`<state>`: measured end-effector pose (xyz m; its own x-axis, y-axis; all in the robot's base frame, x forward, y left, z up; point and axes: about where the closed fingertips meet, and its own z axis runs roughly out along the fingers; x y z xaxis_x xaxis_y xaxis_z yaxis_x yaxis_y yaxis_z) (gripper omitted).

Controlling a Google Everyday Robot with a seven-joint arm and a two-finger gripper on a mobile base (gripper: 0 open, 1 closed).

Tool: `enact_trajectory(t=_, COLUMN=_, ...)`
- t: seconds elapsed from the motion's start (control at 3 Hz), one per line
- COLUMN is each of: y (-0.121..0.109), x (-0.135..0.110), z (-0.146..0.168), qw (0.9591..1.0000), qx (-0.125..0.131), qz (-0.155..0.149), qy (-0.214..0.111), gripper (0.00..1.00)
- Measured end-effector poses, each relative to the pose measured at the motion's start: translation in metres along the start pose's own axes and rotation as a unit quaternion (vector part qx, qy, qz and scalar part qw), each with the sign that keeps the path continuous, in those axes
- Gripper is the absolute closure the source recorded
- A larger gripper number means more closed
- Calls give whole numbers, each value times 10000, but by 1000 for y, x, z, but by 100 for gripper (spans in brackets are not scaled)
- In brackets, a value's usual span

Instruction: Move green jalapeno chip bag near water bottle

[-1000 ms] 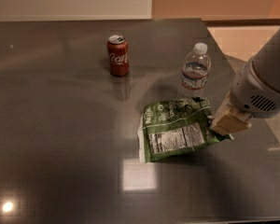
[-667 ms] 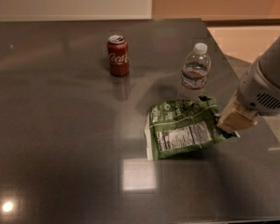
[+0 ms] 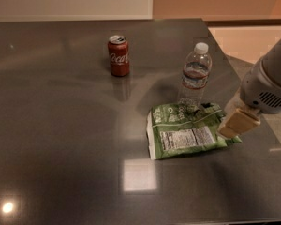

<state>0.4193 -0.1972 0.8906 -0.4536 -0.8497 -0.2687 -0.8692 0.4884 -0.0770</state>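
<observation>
The green jalapeno chip bag (image 3: 186, 131) lies flat on the dark table (image 3: 61, 125), white nutrition panel up. Its far edge is right in front of the base of the water bottle (image 3: 195, 75), a clear bottle with a white cap that stands upright. My gripper (image 3: 228, 130) comes in from the right, low over the table, at the bag's right edge. It is open and does not hold the bag.
A red Coca-Cola can (image 3: 118, 56) stands upright at the back, left of the bottle. The table's right edge (image 3: 267, 125) runs just beyond the gripper, with a light floor past it. A wall is behind the table.
The bag has slid a little to the right and now lies closer under the bottle. My gripper has moved right along with it.
</observation>
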Motion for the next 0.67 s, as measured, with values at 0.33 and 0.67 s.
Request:
enact_trajectory(t=0.33, y=0, x=0, z=-1, qw=10000, qx=18, qz=-6, qy=-5, gripper=0)
enact_trajectory(t=0.67, y=1, x=0, z=-1, qw=10000, qx=19, qz=-6, qy=-5, gripper=0)
